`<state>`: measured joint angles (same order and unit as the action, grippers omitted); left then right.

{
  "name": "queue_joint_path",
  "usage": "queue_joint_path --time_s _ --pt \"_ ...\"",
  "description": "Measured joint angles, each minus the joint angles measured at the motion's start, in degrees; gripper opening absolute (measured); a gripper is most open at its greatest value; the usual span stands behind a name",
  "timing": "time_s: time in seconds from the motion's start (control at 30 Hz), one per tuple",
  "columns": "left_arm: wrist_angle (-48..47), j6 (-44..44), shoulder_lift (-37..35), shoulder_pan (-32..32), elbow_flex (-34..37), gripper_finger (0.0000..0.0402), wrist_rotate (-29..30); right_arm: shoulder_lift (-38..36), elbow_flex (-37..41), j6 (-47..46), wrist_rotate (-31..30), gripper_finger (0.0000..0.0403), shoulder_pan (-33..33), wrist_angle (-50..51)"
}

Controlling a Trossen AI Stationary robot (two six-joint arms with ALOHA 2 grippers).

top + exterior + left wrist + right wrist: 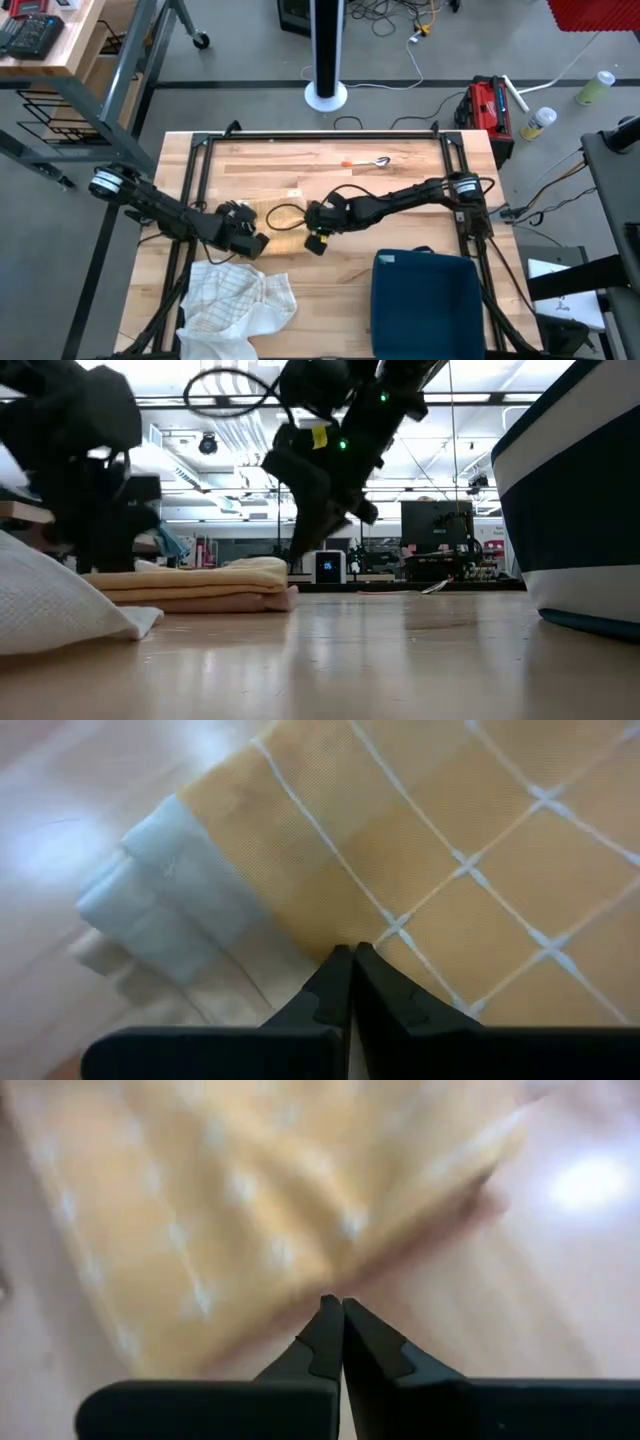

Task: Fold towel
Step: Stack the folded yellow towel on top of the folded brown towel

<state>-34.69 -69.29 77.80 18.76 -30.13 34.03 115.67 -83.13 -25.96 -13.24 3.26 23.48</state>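
Observation:
A folded yellow towel with a white check (470, 850) (200, 585) lies flat on the wooden table (400, 240) between my two grippers. My left gripper (352, 952) (260, 240) is shut and points steeply down onto the towel's top, near its white-bordered end (160, 890). My right gripper (335, 1302) (308, 220) is also shut. It slants down over the towel's other edge (420, 1220), with bare table beside it. My left gripper sets its shut fingertips (340, 965) on the towel's top layer (400, 925), slanting down from above, a little in from the white-bordered end. The towel lies flat on the table. My right gripper stands at the towel's edge; whether it touches, I cannot tell.
A crumpled white checked towel (235, 305) lies at the near left. A dark blue bin (425, 300) stands at the near right. A spoon (372, 161) rests toward the far edge. A black frame (320, 135) borders the table.

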Motion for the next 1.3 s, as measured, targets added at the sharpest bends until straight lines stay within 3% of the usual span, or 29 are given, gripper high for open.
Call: queue_joint_path --time_s 0.23,0.5,0.63,0.93,1.23,1.3 --pt "7.0 9.8 -0.9 -0.1 -1.9 0.0003 3.6 -1.1 -0.2 3.4 -2.8 0.0000 -2.0 -7.7" --pt "9.1 17.2 1.3 0.0 0.0 0.0003 0.2 2.6 0.0 4.1 -1.2 0.0000 -6.4 -10.3" --pt "11.2 16.3 2.4 0.2 1.3 0.0002 -0.5 5.8 0.0 3.8 1.2 0.0000 -6.7 -13.7" --pt "4.7 6.0 1.7 0.3 2.3 0.0001 -0.7 5.7 0.0 2.9 -5.1 0.0000 -6.6 -8.1" --pt "2.9 6.2 -1.9 1.0 -2.1 0.0002 -3.3 1.7 -0.9 4.9 -4.5 0.0000 -3.3 -8.1" --pt "2.9 8.0 -2.0 1.1 -3.2 0.0002 -3.1 1.0 -1.2 5.5 -2.1 0.0000 -2.5 -8.6"
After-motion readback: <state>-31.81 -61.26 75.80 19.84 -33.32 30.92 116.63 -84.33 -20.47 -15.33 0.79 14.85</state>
